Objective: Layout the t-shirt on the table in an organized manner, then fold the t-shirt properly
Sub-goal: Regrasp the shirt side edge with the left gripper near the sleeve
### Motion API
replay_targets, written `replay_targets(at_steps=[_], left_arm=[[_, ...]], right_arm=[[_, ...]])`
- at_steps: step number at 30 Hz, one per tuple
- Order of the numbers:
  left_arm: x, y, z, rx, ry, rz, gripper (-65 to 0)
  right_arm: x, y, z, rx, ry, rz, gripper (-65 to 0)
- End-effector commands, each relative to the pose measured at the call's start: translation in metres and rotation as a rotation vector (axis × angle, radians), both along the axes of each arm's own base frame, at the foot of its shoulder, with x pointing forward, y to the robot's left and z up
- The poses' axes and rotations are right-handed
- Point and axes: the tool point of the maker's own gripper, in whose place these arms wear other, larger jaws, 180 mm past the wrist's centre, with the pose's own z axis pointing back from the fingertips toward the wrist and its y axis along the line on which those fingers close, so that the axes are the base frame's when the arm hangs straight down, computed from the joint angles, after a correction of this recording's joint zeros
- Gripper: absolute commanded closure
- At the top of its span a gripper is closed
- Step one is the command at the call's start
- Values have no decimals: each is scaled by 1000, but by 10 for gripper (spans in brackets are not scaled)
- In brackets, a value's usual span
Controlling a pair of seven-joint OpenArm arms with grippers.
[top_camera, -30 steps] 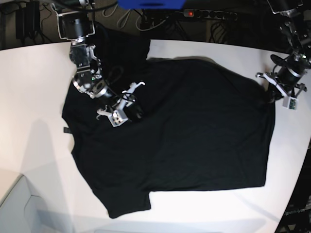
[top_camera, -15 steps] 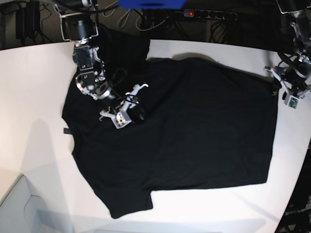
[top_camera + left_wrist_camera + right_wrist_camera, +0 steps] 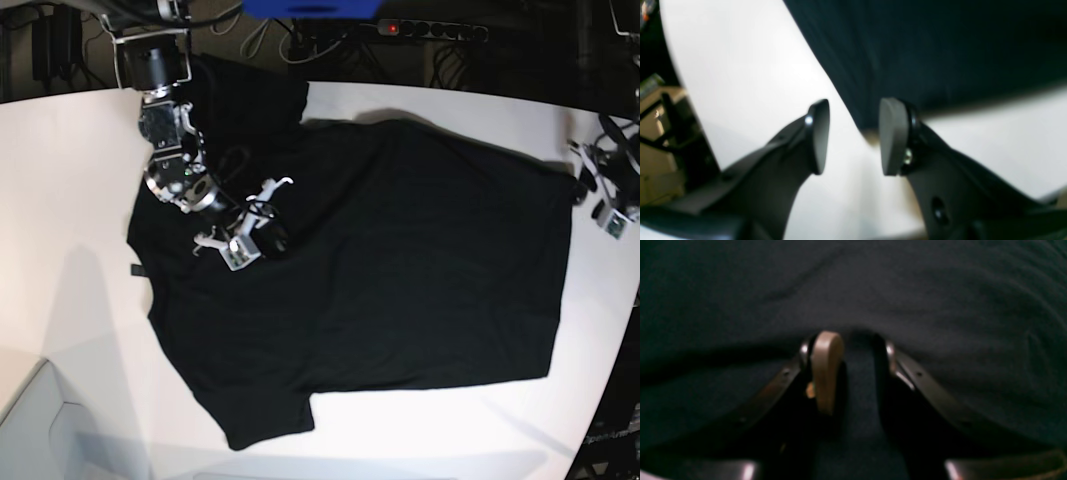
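The black t-shirt lies spread out on the white table, its sleeves toward the left and its straight edge at the right. My left gripper hovers just off the shirt's upper right corner. In the left wrist view the left gripper is open and empty, with the t-shirt corner just beyond the fingertips on the table. My right gripper hovers just above the shirt's upper left part. In the right wrist view the right gripper has its jaws apart and held just above the t-shirt, with a low fold ahead of the tips.
A power strip with a red light, cables and a blue object sit behind the table's far edge. A pale box stands at the bottom left. The table's curved edge runs close to the shirt's right side.
The left gripper has opened, let go of the shirt's right corner and drawn back to the right. The corner now lies flat. The right arm shifted slightly left.
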Motion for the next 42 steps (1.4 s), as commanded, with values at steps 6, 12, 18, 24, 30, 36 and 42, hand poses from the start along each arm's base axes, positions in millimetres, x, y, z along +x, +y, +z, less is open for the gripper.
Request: replay_targets(at_steps=[6, 12, 18, 24, 30, 36, 42], left_arm=[[53, -10, 17, 27, -120, 37, -240], [55, -24, -45, 172, 62, -3, -240], [48, -26, -55, 213, 111, -50, -240], [28, -9, -47, 290, 126, -80, -240], [2, -26, -37, 251, 136, -207, -240], [-50, -51, -38, 221, 284, -377, -240], [-69, -44, -38, 237, 319, -389, -240]], right_arm=[[7, -2, 7, -8, -19, -2, -206], [7, -3, 6, -11, -17, -2, -206], [7, -5, 5, -17, -16, -3, -206], [7, -5, 5, -17, -16, -4, -206], [13, -5, 6, -40, 0, -2, -206], [19, -4, 9, -51, -3, 0, -206], [22, -5, 12, -51, -9, -1, -206]])
